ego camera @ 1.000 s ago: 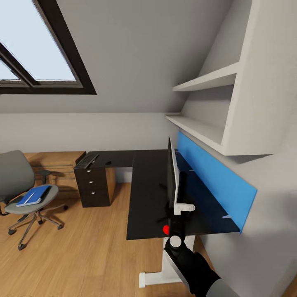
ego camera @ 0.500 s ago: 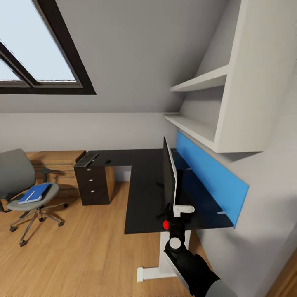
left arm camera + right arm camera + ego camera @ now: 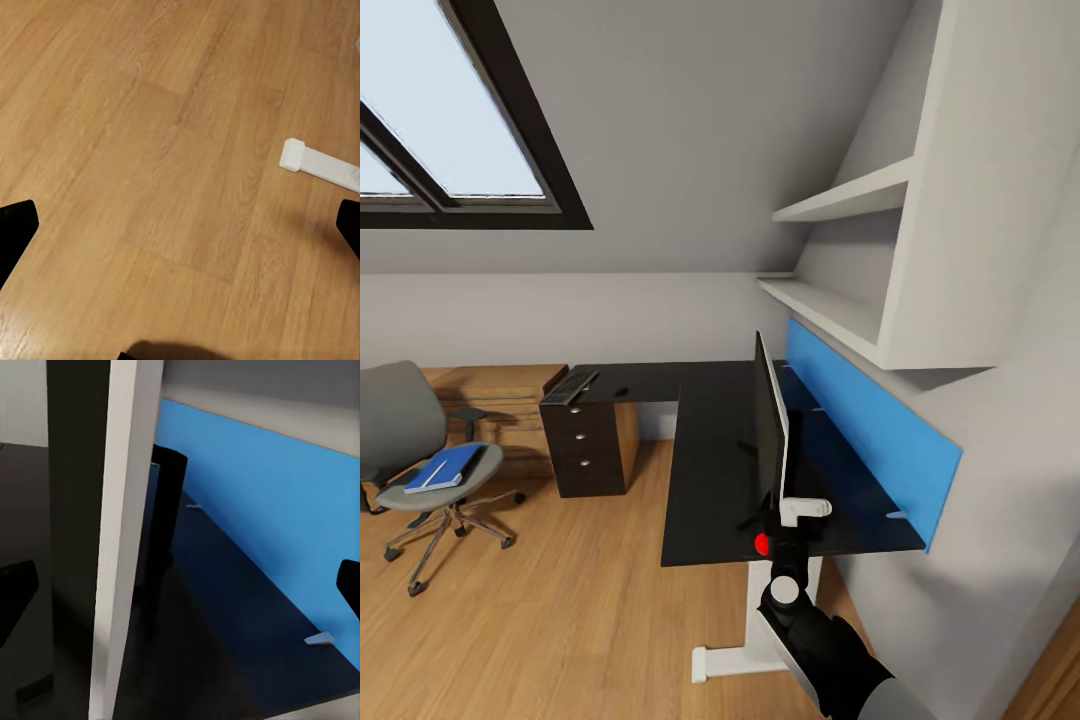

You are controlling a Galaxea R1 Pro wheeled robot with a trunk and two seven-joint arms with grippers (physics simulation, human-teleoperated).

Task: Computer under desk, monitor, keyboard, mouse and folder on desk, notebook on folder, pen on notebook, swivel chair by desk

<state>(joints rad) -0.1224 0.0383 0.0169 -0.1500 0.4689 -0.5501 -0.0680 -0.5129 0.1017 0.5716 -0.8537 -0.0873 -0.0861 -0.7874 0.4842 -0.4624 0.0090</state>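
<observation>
On desk (image 3: 710,470), near front edge: monitor (image 3: 768,430) upright, edge-on, right claw (image 3: 788,520) spread wide astride it. Keyboard (image 3: 570,388) on far wing. Folder (image 3: 448,467) on swivel chair (image 3: 420,470), well apart. Left claw (image 3: 180,232) wide over floor (image 3: 150,150).

The grey-upholstered swivel chair (image 3: 405,455) is cut off by the head view's 9 o'clock edge. The white stick-like pen (image 3: 432,475) on the flat bright blue folder (image 3: 448,467) is too small to resolve. The wide flat monitor (image 3: 769,437) stands edge-on; its screen face is hidden. The right gripper (image 3: 788,525) is astride it, jaws spread wide.
</observation>
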